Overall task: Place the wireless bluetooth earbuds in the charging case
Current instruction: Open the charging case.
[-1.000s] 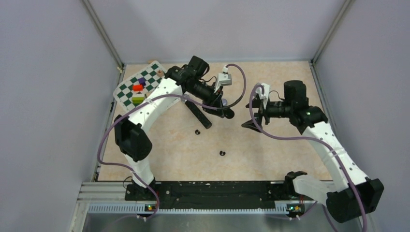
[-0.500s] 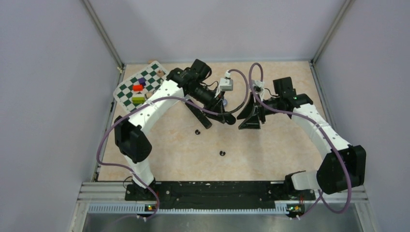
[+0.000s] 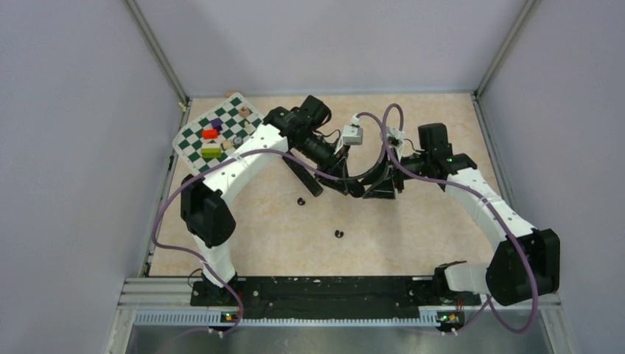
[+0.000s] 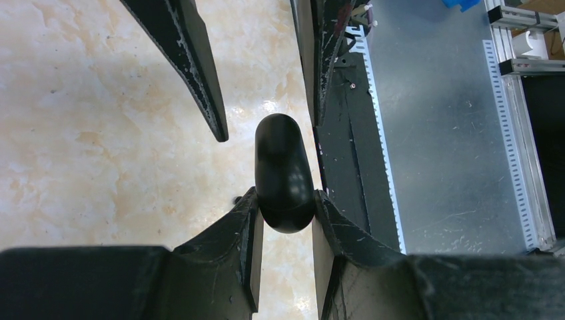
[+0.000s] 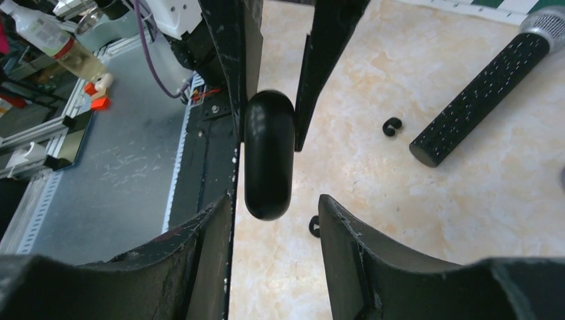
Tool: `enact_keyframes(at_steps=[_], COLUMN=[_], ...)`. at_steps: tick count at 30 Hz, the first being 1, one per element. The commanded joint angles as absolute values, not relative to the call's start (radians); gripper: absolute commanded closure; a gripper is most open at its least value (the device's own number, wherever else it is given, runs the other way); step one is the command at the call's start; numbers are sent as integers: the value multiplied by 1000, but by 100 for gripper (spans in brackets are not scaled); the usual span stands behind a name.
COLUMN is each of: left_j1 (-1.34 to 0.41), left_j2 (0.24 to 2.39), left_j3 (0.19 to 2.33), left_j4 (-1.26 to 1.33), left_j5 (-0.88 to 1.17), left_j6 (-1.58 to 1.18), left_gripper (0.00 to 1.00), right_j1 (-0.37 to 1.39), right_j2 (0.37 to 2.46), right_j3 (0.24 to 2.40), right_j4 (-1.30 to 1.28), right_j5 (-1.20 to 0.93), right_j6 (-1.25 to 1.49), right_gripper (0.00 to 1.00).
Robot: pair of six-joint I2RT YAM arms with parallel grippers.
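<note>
My left gripper is shut on one end of a glossy black oval charging case, held above the table. My right gripper is open, and the case's other end sits just between its fingertips, close to one finger. In the top view the two grippers meet tip to tip, left and right. Two tiny black earbuds lie on the table; both show in the right wrist view. The purple earbuds are out of view.
A long black microphone with a silver head lies just left of the grippers. A green and white checkered board with small coloured blocks sits at the back left. Walls enclose the table on three sides.
My right arm has shifted slightly and partly closed its gripper at the left gripper's tips. My left gripper has shifted slightly right and forward with the case.
</note>
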State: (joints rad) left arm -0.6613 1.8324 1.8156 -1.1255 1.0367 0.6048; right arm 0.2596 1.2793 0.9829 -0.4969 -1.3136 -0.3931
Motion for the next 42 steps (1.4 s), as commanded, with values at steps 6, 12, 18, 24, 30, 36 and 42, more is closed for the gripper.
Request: enact_keyframes(at_steps=[6, 12, 18, 24, 30, 36, 42], left_j1=[-663, -663, -663, -663, -659, -645, -644], left_j2=[1832, 1833, 1833, 1825, 1797, 1774, 1754], left_j3=[1813, 1815, 1812, 1809, 1782, 1712, 1697], left_j4=[-1119, -1120, -1117, -1116, -1065, -894, -844], left_j5=[1075, 1078, 1077, 1068, 1067, 1109, 1132], left_j6=[611, 608, 612, 607, 562, 404, 357], left_gripper=[95, 95, 95, 46, 26, 25, 26], right_j1=[287, 333, 335, 331, 301, 294, 292], right_j2=[1234, 1231, 1239, 1219, 1186, 1111, 1136], right_j3=[986, 987, 1005, 1026, 1001, 865, 846], right_j4=[-396, -406, -441, -466, -326, 1, 76], right_j5=[-1339, -1310, -1305, -1300, -1250, -1133, -1143], right_j6=[-362, -376, -399, -403, -269, -42, 42], right_gripper=[52, 58, 78, 82, 87, 87, 87])
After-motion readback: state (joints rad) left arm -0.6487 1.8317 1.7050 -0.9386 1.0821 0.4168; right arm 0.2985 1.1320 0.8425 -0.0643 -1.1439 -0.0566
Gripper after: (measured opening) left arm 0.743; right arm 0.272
